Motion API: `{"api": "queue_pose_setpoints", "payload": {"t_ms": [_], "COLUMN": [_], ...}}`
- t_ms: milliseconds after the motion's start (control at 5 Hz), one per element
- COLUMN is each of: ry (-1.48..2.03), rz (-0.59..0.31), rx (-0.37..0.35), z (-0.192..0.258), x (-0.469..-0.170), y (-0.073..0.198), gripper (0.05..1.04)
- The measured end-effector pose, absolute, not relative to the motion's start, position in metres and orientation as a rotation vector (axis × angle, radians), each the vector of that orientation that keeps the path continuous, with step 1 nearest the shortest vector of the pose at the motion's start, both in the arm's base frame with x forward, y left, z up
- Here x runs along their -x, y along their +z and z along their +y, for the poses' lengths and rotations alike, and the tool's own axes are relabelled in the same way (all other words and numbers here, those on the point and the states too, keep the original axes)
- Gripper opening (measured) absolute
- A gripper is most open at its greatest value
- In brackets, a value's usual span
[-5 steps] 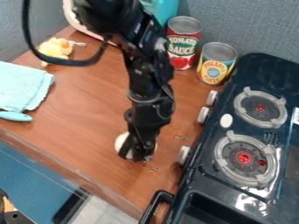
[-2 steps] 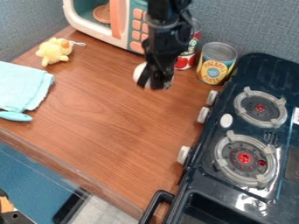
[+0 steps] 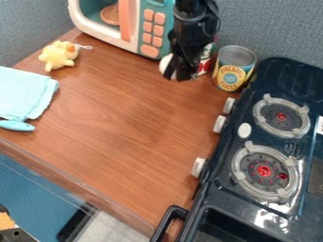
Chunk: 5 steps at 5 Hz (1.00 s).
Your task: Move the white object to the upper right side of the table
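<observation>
My gripper [image 3: 179, 75] hangs near the back of the wooden table [image 3: 120, 123], in front of the red tomato can and just right of the toy microwave's front corner. It is shut on the white object [image 3: 166, 64], a rounded thing whose left side bulges out beside the black fingers; the rest of it is hidden behind them. Whether the object touches the tabletop, I cannot tell.
A yellow-labelled can [image 3: 234, 68] stands right of the gripper, the red can [image 3: 206, 57] right behind it. The toy microwave [image 3: 120, 26] is at the back, a yellow plush [image 3: 59, 55] and blue cloth [image 3: 25, 92] left, a stove [image 3: 265, 142] right.
From the table's front middle, the gripper has gone toward the back and slightly right, carrying the white object with it. The microwave's front has come into sight as the arm moved.
</observation>
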<state>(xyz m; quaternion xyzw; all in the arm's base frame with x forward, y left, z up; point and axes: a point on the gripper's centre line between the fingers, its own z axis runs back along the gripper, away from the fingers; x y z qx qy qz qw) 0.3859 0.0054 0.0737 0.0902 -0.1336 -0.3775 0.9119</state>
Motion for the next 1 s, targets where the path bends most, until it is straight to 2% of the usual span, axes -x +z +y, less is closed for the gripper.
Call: {"api": "queue_pose_setpoints", "payload": {"t_ms": [400, 600, 800, 1000], "ry": [-0.746, -0.742, -0.742, -0.741], "rz": [-0.303, -0.300, -0.273, -0.281], "rx": [-0.288, -0.304, -0.283, -0.253], "z": [0.010, 0.012, 0.010, 0.009], "x": [-0.398, -0.392, -0.386, -0.386], "y": [0.048, 0.038, 0.022, 0.022], "gripper": [0.569, 0.569, 0.569, 0.641]}}
